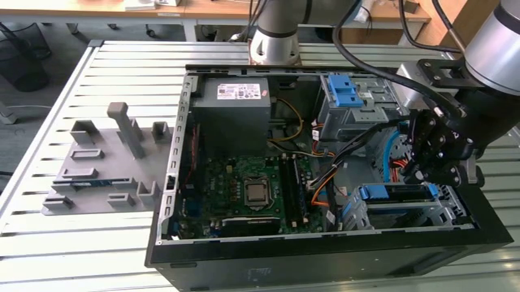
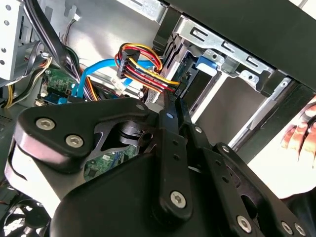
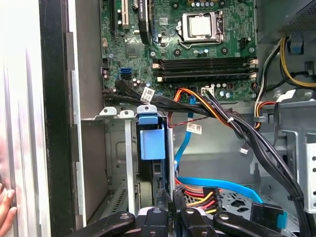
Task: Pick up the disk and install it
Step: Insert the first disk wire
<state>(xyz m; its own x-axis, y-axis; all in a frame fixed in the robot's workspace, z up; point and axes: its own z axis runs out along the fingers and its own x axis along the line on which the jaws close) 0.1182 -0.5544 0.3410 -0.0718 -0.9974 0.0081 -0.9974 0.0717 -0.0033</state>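
1. Hanging over the open computer case (image 1: 325, 255), the pincer (image 1: 429, 173) sits just above the drive cage (image 1: 422, 213) at the case's corner on the exterior view's right.
2. In both wrist views the pincer's fingers (image 3: 165, 207) stand close together, narrowed at the edge of the disk (image 3: 150, 143), which stands on edge in the cage slot with its blue carrier showing.
3. Beside the cage run a blue cable (image 3: 185, 143) and a bundle of coloured wires (image 2: 143, 69).
4. Farther in lie the motherboard (image 1: 252, 188) and the grey power supply (image 1: 240, 118).
5. A hand (image 2: 301, 133) rests by the case's outer wall.
6. Beyond the case, a grey fixture (image 1: 106, 164) lies on the slatted worktop (image 1: 49, 97).
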